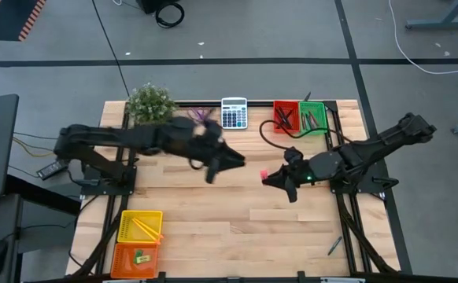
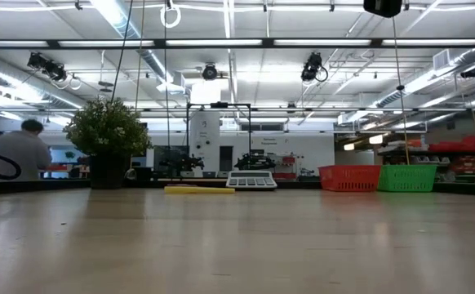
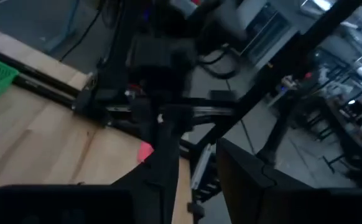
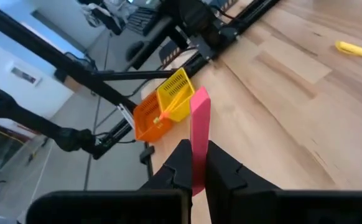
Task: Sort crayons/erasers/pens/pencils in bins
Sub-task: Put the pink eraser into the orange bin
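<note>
Now | my right gripper (image 4: 193,167) pinches the pink eraser (image 4: 199,134) upright above mid-table | my left gripper (image 1: 230,160), raised nearby: grip unclear | yellow bin (image 1: 140,225) and orange bin (image 1: 136,259) at the near-left corner.

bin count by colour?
yellow bin: 1
orange bin: 1
red bin: 1
green bin: 1
Total: 4
</note>
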`<state>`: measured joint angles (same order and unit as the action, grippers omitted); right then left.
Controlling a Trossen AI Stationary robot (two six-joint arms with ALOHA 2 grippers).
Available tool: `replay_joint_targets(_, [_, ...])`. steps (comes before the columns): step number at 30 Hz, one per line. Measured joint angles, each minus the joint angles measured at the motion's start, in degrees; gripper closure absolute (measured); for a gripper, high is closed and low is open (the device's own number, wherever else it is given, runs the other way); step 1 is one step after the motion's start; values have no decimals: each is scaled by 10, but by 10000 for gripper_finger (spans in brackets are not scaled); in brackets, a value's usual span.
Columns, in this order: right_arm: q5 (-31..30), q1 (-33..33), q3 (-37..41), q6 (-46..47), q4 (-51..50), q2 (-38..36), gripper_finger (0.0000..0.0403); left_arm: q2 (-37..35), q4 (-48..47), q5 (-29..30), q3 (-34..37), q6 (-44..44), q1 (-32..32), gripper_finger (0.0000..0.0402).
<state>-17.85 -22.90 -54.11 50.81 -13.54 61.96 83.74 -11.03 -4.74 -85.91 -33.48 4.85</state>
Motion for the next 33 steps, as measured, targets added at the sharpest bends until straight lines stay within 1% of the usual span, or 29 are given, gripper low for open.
replay_joint_targets(7, [9, 0, 0, -53, 63, 11, 379, 86, 21, 0, 0, -2, 32, 265])
replay_joint_targets(10, [16, 0, 0, -55, 60, 12, 379, 108, 81, 6, 0, -18, 43, 253])
replay_joint_targets(12, [24, 0, 0, -54, 62, 13, 379, 116, 132, 23, 0, -19, 51, 246])
replay_joint_targets(15, [30, -1, 0, -53, 79, 13, 379, 118, 158, 55, 0, -18, 59, 238])
replay_joint_targets(22, [30, -1, 0, -62, 86, 13, 379, 118, 139, 60, 0, -19, 58, 238])
replay_joint_targets(26, [36, -1, 0, -59, 86, 13, 379, 118, 120, 86, 0, -14, 59, 246])
replay_joint_targets(30, [39, -1, 0, -59, 88, 13, 379, 118, 119, 89, 0, -3, 59, 250])
replay_joint_targets(33, [38, -1, 0, -58, 86, 13, 379, 113, 115, 105, 0, 22, 61, 249])
